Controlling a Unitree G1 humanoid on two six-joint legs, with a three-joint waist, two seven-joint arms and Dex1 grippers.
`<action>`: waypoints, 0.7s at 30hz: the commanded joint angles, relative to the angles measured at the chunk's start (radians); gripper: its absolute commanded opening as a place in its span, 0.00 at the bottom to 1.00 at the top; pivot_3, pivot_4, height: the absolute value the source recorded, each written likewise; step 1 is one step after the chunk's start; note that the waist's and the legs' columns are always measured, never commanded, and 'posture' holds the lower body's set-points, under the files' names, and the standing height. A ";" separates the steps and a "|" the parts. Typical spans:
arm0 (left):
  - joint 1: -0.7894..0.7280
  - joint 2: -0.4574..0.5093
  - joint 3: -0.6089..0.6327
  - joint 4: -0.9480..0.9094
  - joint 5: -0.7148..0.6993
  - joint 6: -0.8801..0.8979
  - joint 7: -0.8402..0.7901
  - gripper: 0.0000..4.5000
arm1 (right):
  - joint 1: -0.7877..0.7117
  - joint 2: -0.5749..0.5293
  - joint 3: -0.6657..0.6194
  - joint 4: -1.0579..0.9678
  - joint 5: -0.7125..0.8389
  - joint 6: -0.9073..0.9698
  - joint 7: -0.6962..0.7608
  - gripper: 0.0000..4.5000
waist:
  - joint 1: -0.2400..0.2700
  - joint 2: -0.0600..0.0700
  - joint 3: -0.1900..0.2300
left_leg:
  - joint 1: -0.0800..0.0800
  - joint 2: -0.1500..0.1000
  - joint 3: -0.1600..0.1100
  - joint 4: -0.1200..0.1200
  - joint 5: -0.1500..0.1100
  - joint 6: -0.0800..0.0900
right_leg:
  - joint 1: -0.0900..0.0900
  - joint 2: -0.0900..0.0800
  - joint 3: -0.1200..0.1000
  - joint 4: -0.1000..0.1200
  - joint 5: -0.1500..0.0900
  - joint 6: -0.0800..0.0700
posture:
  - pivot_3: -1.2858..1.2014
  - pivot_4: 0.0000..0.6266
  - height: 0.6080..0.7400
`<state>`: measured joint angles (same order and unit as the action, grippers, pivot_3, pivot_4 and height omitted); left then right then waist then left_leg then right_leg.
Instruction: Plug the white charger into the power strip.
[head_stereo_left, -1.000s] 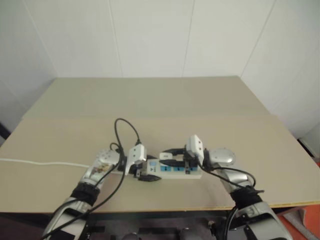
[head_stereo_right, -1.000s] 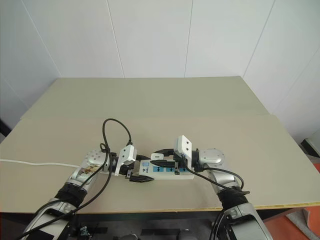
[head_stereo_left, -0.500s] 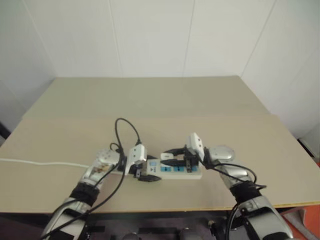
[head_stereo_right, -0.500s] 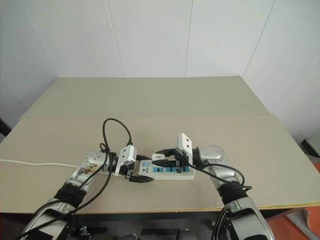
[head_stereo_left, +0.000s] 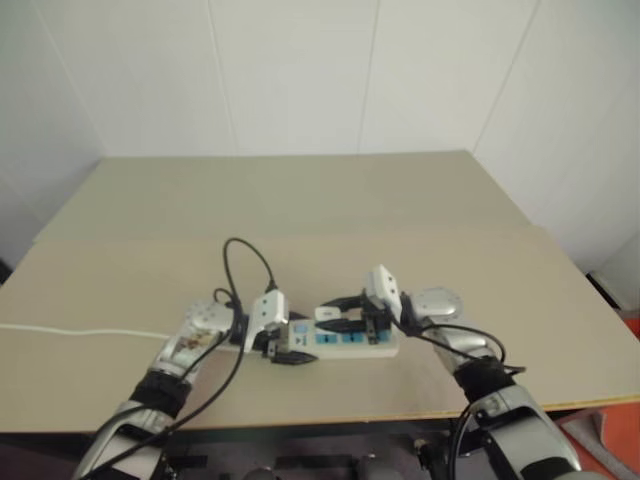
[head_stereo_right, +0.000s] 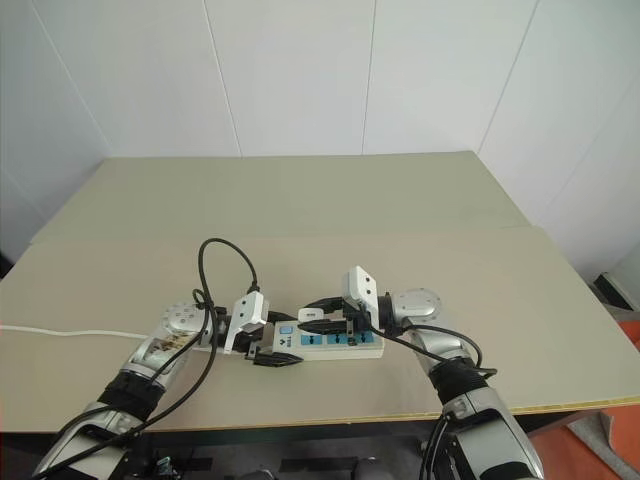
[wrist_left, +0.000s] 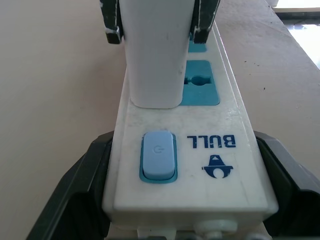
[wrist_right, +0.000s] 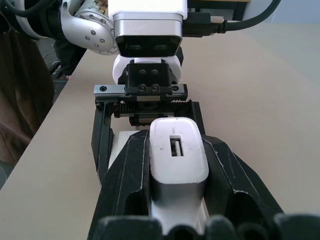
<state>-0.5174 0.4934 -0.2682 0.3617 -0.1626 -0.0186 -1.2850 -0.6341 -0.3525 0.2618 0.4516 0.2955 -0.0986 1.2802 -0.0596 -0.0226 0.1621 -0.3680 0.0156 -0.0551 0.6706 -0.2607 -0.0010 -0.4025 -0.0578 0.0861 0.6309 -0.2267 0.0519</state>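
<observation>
The right gripper (wrist_right: 177, 200) is pinching the smooth, rounded white charger (wrist_right: 178, 160) standing on the glossy white power strip (wrist_left: 190, 170) beside its blue sockets, while the left gripper (wrist_left: 185, 220) is clamped on the strip's switch end, on the matte beige table (head_stereo_left: 300, 200).

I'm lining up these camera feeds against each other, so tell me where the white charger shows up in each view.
Left eye view: white charger at the table's near middle, on the power strip, between the two grippers.
Right eye view: same spot.
Left wrist view: upright block on the strip, beyond the blue button.
Right wrist view: centre, clamped by the right gripper.
Shared landmark: the power strip.
</observation>
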 joint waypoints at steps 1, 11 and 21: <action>0.015 0.053 0.006 -0.018 0.023 0.002 -0.018 0.74 | 0.025 -0.030 0.008 0.068 -0.072 0.050 -0.030 0.42 | -0.002 0.000 0.000 | 0.000 0.000 0.000 0.000 0.000 0.000 | 0.000 0.000 0.000 0.000 0.000 0.000 | 0.52 0.24 1.00; 0.019 0.050 0.003 -0.023 0.022 0.007 -0.013 0.74 | 0.049 -0.032 0.004 0.005 -0.075 0.071 -0.013 0.99 | -0.009 -0.001 -0.001 | 0.000 0.000 0.000 -0.001 0.000 0.000 | 0.000 0.000 0.000 0.000 0.000 0.000 | 0.52 0.24 1.00; 0.008 0.040 0.056 -0.065 -0.060 0.092 -0.017 1.00 | 0.020 -0.065 -0.059 -0.081 -0.017 0.161 0.009 1.00 | -0.007 0.000 0.001 | -0.001 0.000 0.000 -0.001 0.000 0.000 | -0.002 0.000 0.001 0.000 0.000 0.000 | 0.52 0.24 1.00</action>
<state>-0.5030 0.5241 -0.2483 0.3374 -0.1876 0.0544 -1.2926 -0.6139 -0.4040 0.2282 0.3939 0.2589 0.0463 1.2849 -0.0664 -0.0230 0.1630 -0.3697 0.0152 -0.0550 0.6692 -0.2606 -0.0010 -0.4052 -0.0580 0.0866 0.6312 -0.2269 0.0516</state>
